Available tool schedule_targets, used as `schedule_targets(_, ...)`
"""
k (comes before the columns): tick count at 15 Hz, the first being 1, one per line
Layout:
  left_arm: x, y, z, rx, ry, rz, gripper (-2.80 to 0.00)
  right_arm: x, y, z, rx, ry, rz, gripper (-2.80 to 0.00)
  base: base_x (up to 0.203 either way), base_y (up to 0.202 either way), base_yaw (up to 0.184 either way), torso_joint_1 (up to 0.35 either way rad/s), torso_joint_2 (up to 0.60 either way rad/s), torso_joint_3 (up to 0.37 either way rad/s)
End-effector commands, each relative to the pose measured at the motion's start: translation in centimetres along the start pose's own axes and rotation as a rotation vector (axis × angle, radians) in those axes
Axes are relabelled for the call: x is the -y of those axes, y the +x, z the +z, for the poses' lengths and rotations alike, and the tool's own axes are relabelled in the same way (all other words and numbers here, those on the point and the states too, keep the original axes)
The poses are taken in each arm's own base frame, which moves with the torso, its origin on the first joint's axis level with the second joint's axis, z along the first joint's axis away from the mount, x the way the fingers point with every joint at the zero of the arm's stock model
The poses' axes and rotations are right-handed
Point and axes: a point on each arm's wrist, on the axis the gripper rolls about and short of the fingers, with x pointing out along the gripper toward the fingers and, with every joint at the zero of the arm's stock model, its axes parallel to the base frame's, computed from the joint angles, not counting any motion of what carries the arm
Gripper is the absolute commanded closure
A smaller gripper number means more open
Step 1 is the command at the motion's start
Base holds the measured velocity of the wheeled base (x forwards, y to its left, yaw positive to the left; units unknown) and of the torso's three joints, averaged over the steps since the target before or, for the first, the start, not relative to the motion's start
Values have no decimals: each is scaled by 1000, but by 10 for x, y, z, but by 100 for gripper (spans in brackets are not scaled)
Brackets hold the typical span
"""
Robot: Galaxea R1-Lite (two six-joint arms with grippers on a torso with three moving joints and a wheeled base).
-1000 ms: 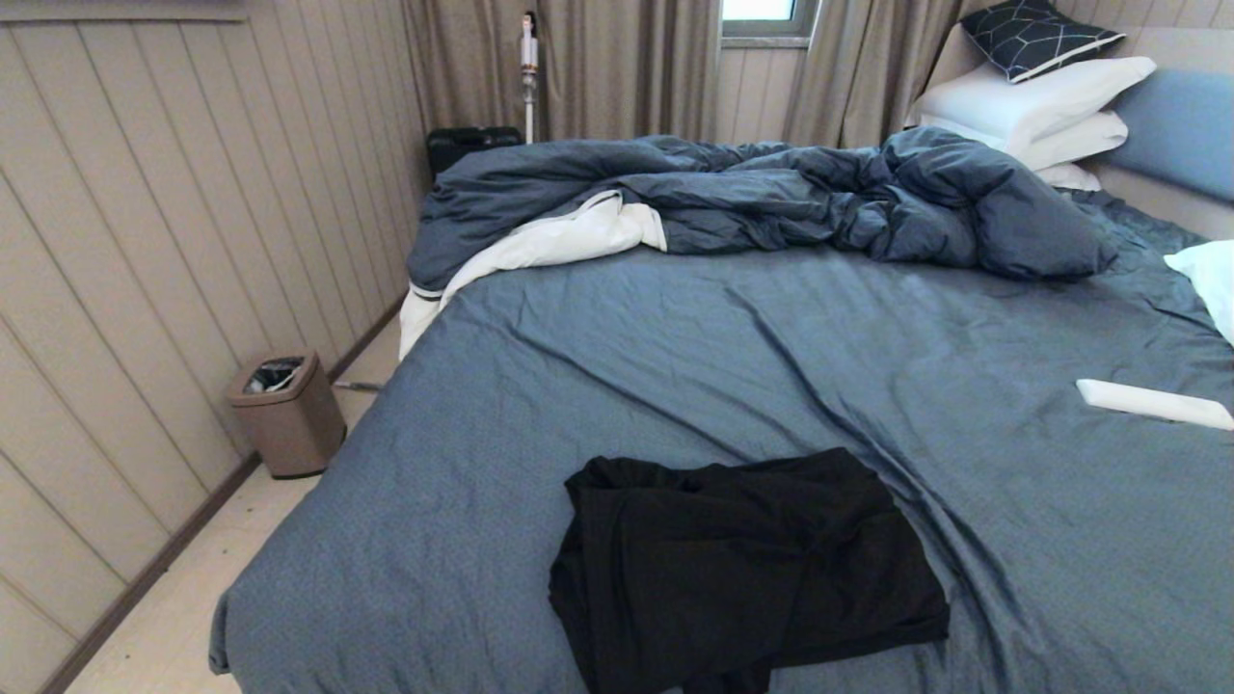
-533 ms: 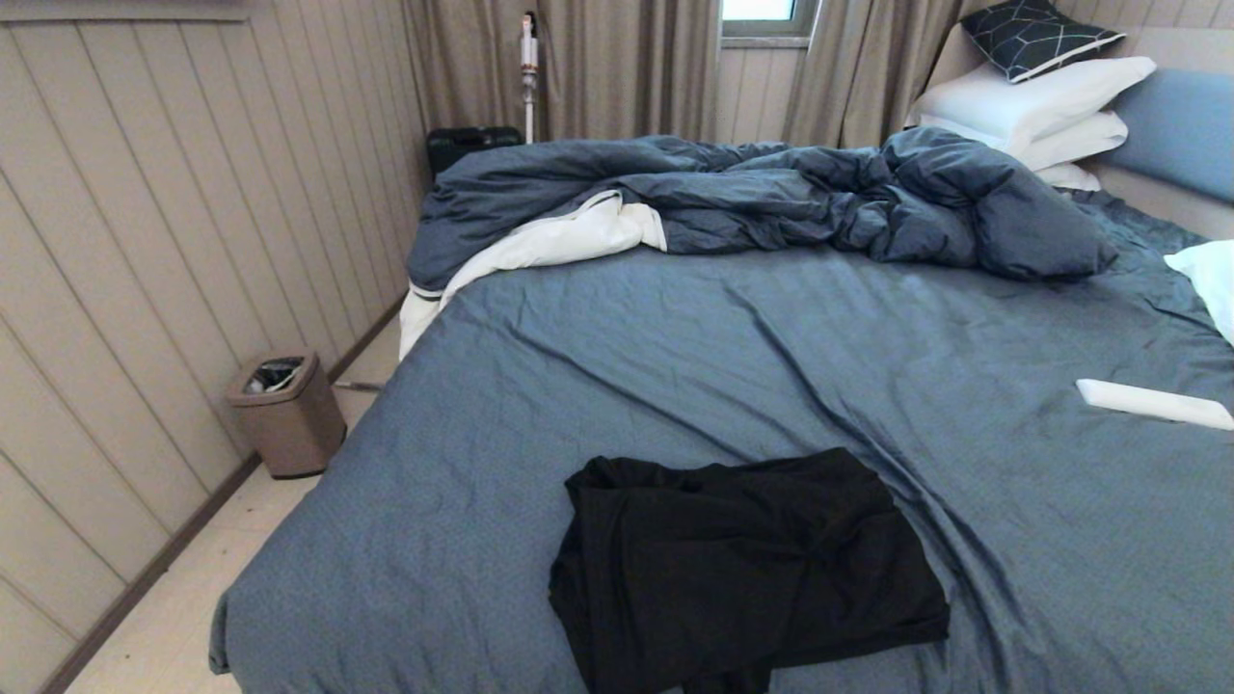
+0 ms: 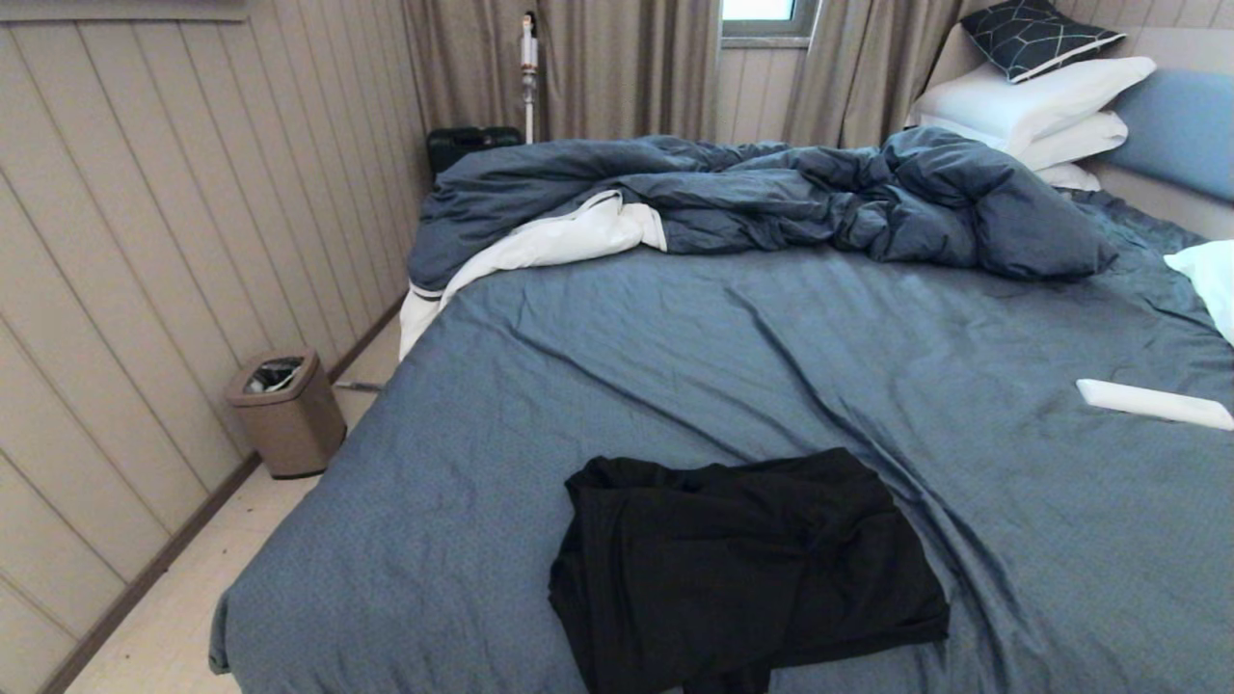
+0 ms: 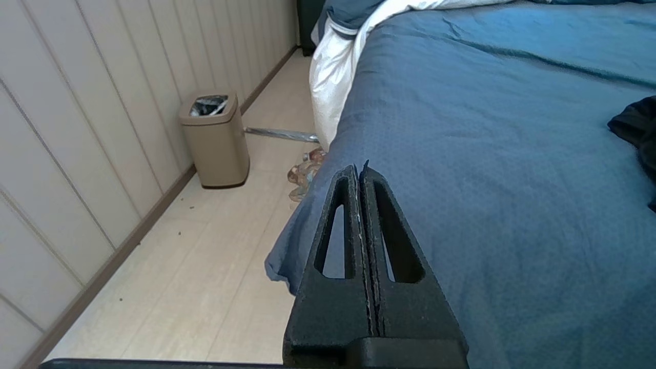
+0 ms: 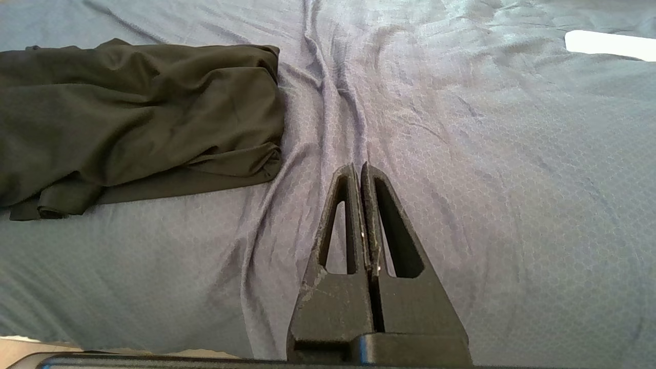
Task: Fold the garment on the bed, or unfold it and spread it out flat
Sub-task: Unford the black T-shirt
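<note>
We saw the thin black garment (image 3: 742, 569) lying crumpled in loose folds on the slate-blue sheet of the wide bed (image 3: 675, 366), near the foot edge closest to us, with no print or text showing on it. Neither arm appeared in the head view. In the left wrist view, our left gripper (image 4: 360, 169) had its two black slotted fingers pressed together with only a hairline between them, clenched on nothing, hanging over the corner of the sheet where it drops to the pale floor (image 4: 215, 266); only a dark edge of the garment (image 4: 635, 128) showed at the side there. In the right wrist view, our right gripper (image 5: 357, 168) was likewise clenched and empty, poised over a ridge of wrinkles in the sheet, with the garment (image 5: 133, 118) near it but apart, touching neither finger. Farther up the bed lay the rumpled dark blue duvet with white lining (image 3: 752, 198) and stacked white pillows (image 3: 1036, 106). A tan square bin (image 3: 286, 413) stood on the floor by the panelled wall.
</note>
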Motion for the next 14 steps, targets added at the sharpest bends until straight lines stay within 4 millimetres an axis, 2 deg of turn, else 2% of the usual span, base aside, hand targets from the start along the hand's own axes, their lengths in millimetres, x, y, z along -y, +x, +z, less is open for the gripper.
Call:
schedule_targets(1,0,0,0,0,0,1,0,0,0,0,-1,0,0,0,0,0,0,0,0,0)
schedule_targets(14,0,0,0,0,0,1,0,0,0,0,-1,0,0,0,0,0,0,0,0,0)
